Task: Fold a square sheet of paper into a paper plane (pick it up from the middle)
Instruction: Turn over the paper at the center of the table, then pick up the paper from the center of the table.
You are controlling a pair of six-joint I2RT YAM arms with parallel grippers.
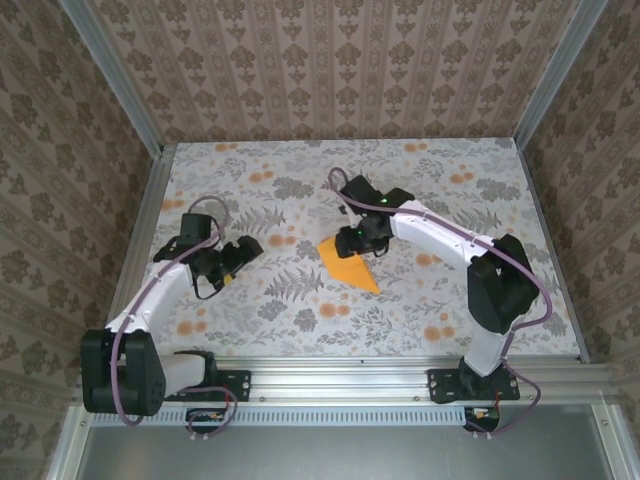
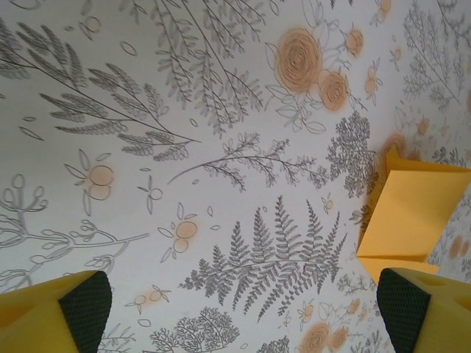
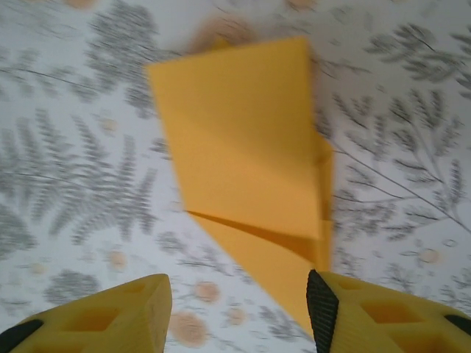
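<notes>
The orange sheet of paper (image 1: 347,265) lies mid-table, folded into a pointed wedge with its tip toward the near right, a rough paper plane shape. My right gripper (image 1: 362,240) hovers over its far end, open. In the right wrist view the folded paper (image 3: 250,147) lies below and ahead of the right gripper (image 3: 237,301), its narrow end running down beside the right finger (image 3: 324,309), with nothing held. My left gripper (image 1: 240,262) stands open to the paper's left. In the left wrist view the paper (image 2: 412,220) sits at the right edge, beyond the left gripper (image 2: 244,309).
The table (image 1: 300,310) wears a white cloth printed with grey ferns and small orange flowers. Patterned walls close in the back and both sides. A metal rail (image 1: 340,372) runs along the near edge by the arm bases.
</notes>
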